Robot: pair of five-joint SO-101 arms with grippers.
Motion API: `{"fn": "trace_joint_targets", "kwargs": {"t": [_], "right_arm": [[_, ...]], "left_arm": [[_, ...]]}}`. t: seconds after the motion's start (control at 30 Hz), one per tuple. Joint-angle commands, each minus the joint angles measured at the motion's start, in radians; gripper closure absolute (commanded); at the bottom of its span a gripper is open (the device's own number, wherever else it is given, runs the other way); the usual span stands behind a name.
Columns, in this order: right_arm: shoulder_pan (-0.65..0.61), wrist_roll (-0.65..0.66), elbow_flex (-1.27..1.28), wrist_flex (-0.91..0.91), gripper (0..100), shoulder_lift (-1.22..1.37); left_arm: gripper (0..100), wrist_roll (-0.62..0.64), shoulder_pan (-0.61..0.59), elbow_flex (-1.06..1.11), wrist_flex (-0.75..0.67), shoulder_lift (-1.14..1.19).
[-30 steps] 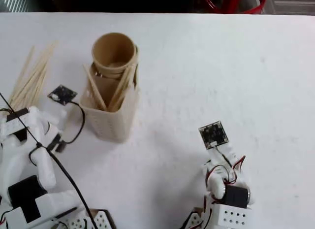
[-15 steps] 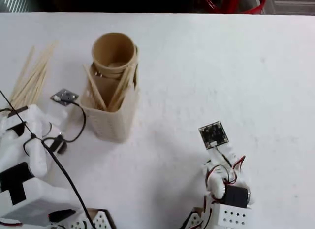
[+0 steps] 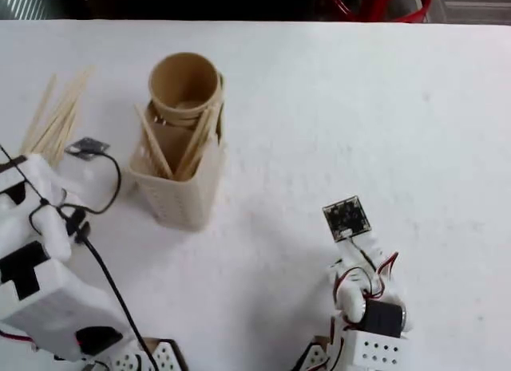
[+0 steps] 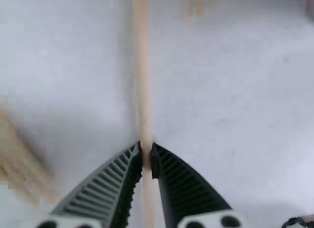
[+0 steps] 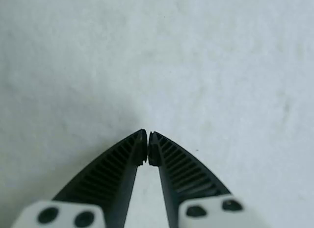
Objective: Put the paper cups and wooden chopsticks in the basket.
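White table [image 3: 359, 108], sorting task partly complete: one stick gripped, a loose bundle still outstanding.
Stacked paper cups [image 3: 184, 82] and several chopsticks [image 3: 152, 144] already stand in the basket [image 3: 184, 199] at 10 o'clock. The loose chopsticks [image 3: 49, 124] lie at 9 o'clock, apart from it. The left gripper [image 4: 146, 157] pinches a single chopstick [image 4: 141, 66], and whether it is lifted cannot be told. The right gripper [image 5: 147, 147], pressed together on nothing, rests over bare table at 5 o'clock. Within the last second the left arm [image 3: 40, 259] has swung away from the basket toward 9 o'clock.
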Motion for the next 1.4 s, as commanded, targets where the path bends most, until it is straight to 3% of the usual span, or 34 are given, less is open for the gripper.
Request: {"fn": "trace_joint_targets", "kwargs": {"t": [0.0,0.27,0.43,0.53,0.73,0.87,1.0,1.17,1.37], "right_arm": [[0.008,0.008,0.009,0.002,97.9,-0.007],[0.008,0.008,0.009,0.002,97.9,-0.007],[0.008,0.008,0.009,0.002,97.9,-0.007],[0.008,0.008,0.009,0.002,97.9,-0.007],[0.008,0.008,0.009,0.002,97.9,-0.007],[0.008,0.008,0.009,0.002,97.9,-0.007],[0.008,0.008,0.009,0.002,97.9,-0.007],[0.008,0.008,0.009,0.002,97.9,-0.007],[0.008,0.008,0.009,0.002,97.9,-0.007]], "left_arm": [[98,-0.009,-0.050,-0.064,0.032,-0.074],[98,-0.012,-0.077,0.176,-0.031,-0.570],[98,0.069,-0.025,0.353,-0.038,-0.961],[98,0.173,0.048,0.384,-0.034,-1.181],[98,0.559,0.280,0.258,-0.032,-1.498],[98,0.735,0.509,0.120,-0.071,-1.546],[98,0.807,0.668,0.094,-0.236,-1.544],[98,0.867,0.746,0.121,-0.422,-1.434],[98,0.913,0.757,0.068,-0.457,-1.181]]}}
